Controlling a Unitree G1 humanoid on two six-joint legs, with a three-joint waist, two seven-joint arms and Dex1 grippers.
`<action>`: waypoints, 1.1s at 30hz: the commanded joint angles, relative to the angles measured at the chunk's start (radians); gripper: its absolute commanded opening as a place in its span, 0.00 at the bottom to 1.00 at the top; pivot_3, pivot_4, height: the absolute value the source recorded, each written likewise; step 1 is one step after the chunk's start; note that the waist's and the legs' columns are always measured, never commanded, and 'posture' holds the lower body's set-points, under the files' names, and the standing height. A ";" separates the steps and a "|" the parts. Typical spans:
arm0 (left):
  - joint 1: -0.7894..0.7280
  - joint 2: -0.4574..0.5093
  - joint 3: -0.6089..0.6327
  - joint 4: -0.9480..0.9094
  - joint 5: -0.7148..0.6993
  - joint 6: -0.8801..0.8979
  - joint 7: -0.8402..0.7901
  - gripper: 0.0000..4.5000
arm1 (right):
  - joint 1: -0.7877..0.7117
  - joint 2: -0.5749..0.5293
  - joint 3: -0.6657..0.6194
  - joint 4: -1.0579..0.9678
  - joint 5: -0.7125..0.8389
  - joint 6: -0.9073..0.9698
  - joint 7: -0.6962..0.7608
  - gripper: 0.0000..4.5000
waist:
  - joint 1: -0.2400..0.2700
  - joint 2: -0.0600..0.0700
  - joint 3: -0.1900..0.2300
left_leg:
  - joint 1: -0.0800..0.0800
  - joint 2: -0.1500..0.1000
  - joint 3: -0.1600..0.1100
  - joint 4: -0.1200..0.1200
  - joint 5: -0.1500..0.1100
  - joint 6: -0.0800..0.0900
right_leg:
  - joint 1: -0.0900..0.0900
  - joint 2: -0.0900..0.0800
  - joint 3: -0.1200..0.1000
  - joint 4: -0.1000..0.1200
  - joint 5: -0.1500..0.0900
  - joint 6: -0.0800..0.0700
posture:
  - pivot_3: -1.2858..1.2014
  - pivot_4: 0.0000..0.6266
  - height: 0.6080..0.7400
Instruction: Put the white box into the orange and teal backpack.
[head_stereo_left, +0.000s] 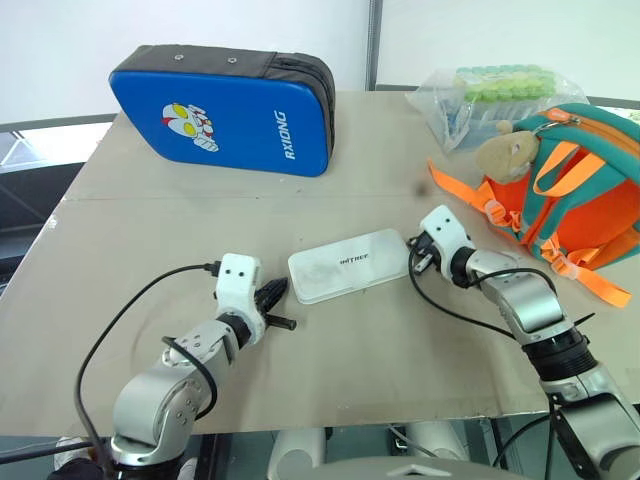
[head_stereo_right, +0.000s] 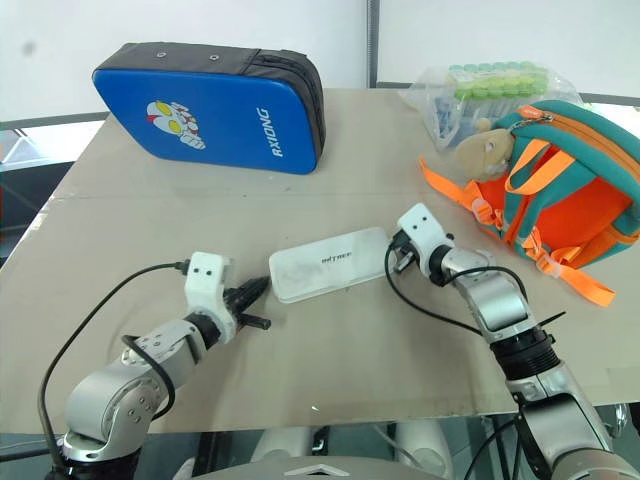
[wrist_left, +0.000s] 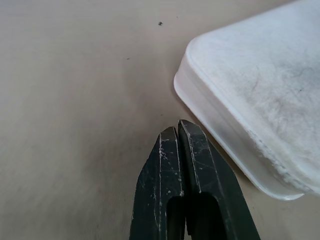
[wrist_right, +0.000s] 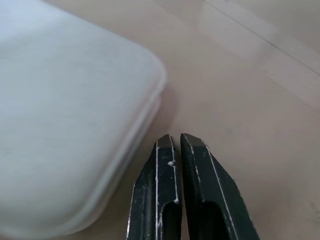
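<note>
The white box (head_stereo_left: 350, 264) lies flat in the middle of the table, small dark lettering on its lid. My left gripper (head_stereo_left: 279, 291) is shut and empty, its tips just off the box's left end; the wrist view puts the shut fingers (wrist_left: 176, 155) beside the box's corner (wrist_left: 250, 100). My right gripper (head_stereo_left: 413, 247) is shut too, at the box's right end, its fingers (wrist_right: 175, 165) next to the rounded edge (wrist_right: 75, 140). The orange and teal backpack (head_stereo_left: 572, 190) lies at the right of the table, a tan plush animal (head_stereo_left: 505, 152) on it.
A big blue padded case (head_stereo_left: 225, 110) with a cartoon lies at the back left. A clear bag of green-capped tubes (head_stereo_left: 495, 92) sits behind the backpack. Orange straps (head_stereo_left: 600, 283) trail toward the right edge. Black cables run from both wrists over the table (head_stereo_left: 150, 220).
</note>
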 joint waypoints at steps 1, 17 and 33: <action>-0.021 0.070 -0.038 0.029 0.047 -0.061 -0.113 0.01 | 0.065 -0.033 -0.004 -0.167 0.058 0.051 0.082 0.01 | -0.002 0.000 0.000 | 0.000 0.000 0.000 -0.001 0.000 0.000 | 0.000 0.000 0.000 0.000 0.000 0.000 | 0.52 0.24 1.00; -0.047 0.259 0.217 0.240 -0.142 0.047 -0.460 0.62 | 0.295 -0.131 -0.181 -0.419 0.071 0.187 0.003 0.00 | -0.012 0.000 0.000 | 0.002 0.001 0.000 -0.001 0.000 0.000 | -0.001 0.000 0.001 0.000 0.000 0.000 | 0.52 0.24 1.00; -0.369 0.182 0.238 0.586 -0.518 0.733 -0.376 0.98 | 0.174 -0.191 -0.024 -0.356 -0.009 0.121 0.105 0.00 | -0.002 0.000 0.001 | 0.001 0.000 -0.002 -0.001 0.000 0.000 | 0.000 0.000 0.001 0.000 0.001 0.005 | 0.52 0.24 1.00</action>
